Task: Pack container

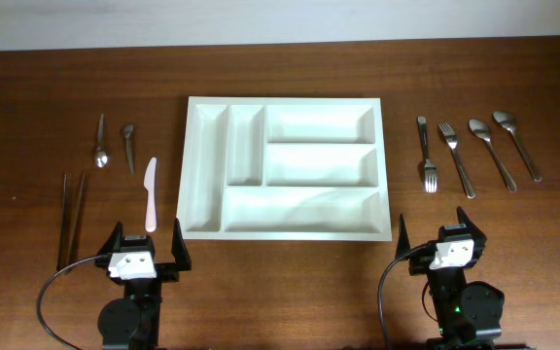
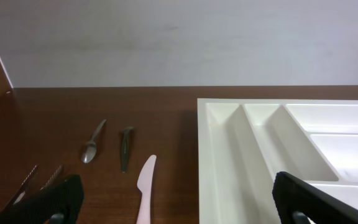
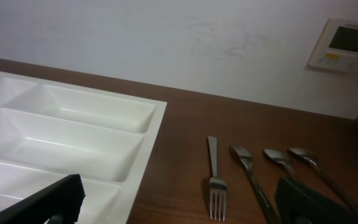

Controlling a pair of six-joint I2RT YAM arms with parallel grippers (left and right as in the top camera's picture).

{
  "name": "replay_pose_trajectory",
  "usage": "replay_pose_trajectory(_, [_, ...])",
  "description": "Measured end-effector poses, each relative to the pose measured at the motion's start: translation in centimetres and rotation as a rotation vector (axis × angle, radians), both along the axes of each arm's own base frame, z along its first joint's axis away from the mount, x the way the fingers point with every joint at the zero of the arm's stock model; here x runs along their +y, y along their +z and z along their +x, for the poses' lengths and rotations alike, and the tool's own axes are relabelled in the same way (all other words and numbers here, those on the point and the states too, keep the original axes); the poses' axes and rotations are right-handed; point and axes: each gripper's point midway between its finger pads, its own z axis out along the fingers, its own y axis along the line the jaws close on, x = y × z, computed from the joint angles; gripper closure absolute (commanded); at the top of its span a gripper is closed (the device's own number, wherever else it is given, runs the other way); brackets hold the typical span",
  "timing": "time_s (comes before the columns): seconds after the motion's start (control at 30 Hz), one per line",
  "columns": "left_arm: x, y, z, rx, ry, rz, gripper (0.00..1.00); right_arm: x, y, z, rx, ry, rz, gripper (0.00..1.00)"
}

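Packing has not started as far as the views show. The large white rectangular plastic cutlery tray lies at the middle of the dark brown wooden tabletop with all five compartments bare, and every utensil lies outside it. To its left lie a pale pink plastic knife, two short grey metal spoons and a pair of long thin dark sticks, likely chopsticks. To its right, apart from the rim, two silver metal forks and two silver metal spoons lie in a row. The left claw and right claw sit near the front edge, both released, jaws spread wide and grasping nothing, so all the sorting remains. Only the overhead view takes in both utensil groups and the whole tray at once. The left wrist view shows the left-hand group and the narrow compartments. The right wrist view shows the wide compartments, the forks and spoons, and a white wall-mounted control panel that no other view catches.
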Motion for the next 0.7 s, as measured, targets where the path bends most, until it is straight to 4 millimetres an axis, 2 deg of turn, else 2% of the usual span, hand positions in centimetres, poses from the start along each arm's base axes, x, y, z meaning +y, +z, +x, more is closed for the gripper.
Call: replay_pose_trajectory(0.7, [0.01, 0.00, 0.00, 0.000, 0.000, 0.000, 0.01, 0.00, 0.00, 0.00, 0.000, 0.000, 0.000, 0.01])
